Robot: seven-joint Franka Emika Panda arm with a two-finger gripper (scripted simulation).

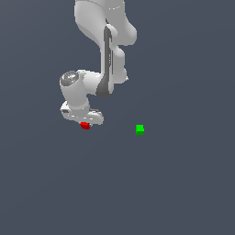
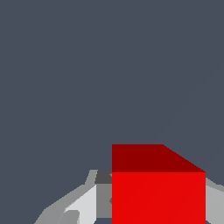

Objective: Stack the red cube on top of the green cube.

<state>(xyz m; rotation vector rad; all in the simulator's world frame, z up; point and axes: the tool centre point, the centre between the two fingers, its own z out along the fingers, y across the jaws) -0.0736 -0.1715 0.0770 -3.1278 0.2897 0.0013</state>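
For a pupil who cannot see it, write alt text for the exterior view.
A white robot arm reaches down over a tiny red cube, its gripper right at the cube. A matching green cube sits apart toward the exterior view's right on a plain dark grey surface.

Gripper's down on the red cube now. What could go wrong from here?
1. In the wrist view the red cube is already gripped between the fingers; it may twist or slip while being carried.
2. The green cube is tiny, so slight misalignment at release could topple the stack.
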